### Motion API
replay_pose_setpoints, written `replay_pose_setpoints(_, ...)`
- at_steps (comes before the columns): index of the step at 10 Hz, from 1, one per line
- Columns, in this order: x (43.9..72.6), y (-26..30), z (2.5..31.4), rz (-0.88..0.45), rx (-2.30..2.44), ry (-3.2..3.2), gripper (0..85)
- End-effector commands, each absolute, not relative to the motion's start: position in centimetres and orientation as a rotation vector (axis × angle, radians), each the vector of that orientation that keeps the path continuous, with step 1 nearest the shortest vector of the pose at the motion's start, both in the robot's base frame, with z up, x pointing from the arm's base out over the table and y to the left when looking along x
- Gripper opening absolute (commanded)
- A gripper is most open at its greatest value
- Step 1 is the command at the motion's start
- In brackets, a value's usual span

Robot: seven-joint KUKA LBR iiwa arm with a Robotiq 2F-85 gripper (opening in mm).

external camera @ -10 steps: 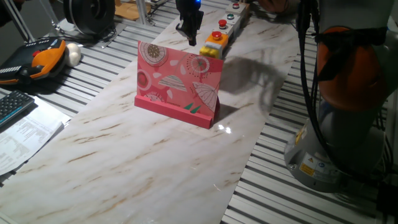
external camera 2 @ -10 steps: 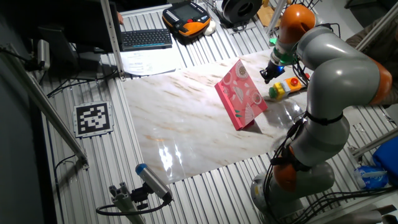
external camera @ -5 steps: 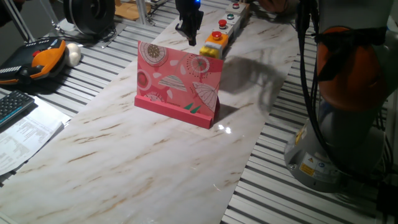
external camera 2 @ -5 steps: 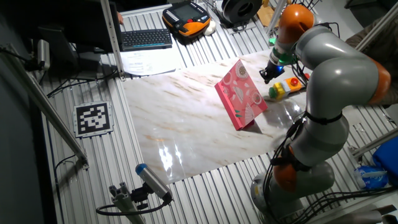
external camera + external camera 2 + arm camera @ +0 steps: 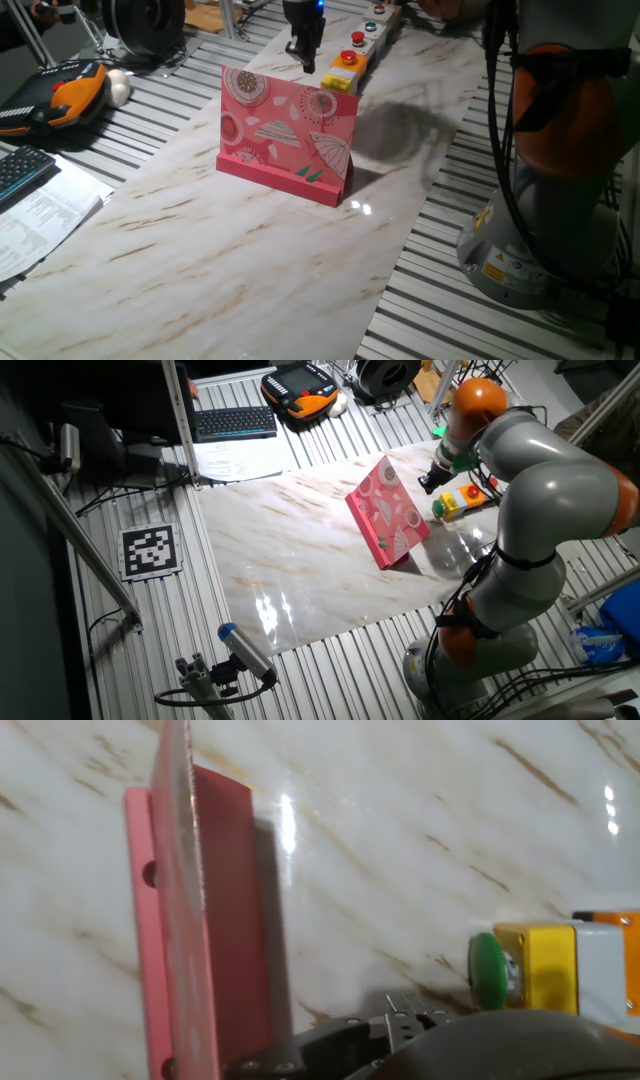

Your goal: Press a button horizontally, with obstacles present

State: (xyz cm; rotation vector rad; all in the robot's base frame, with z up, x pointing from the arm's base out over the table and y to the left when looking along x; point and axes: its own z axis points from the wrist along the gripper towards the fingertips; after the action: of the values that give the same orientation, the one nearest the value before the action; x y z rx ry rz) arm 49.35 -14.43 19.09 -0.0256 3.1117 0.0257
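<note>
One red button [image 5: 348,58] on its yellow housing sits near the table's [image 5: 250,250] far edge, just behind the upright pink board [image 5: 288,132]. Beside it hangs the gripper [image 5: 305,62], apart from it; whether its fingers are spread cannot be told.

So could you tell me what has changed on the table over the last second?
The gripper has stayed where it was, but the arm's upper links have changed pose. Nothing was grasped or released. The board and the button stayed put.
</note>
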Motion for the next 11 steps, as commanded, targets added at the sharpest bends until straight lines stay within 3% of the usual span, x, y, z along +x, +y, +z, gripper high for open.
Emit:
replay_pose_setpoints(1, 49.4, -14.4, 19.1, 0.035, -0.036, 3.110, 0.0)
replay_pose_setpoints(3, 49.4, -14.0, 19.8, 0.060, 0.011, 3.135, 0.0)
replay_pose_setpoints(9, 48.2, -5.9, 28.4, 0.030, 0.307, 3.188, 0.0)
replay_pose_setpoints(11, 47.5, -4.7, 28.6, 0.020, 0.360, 3.172, 0.0)
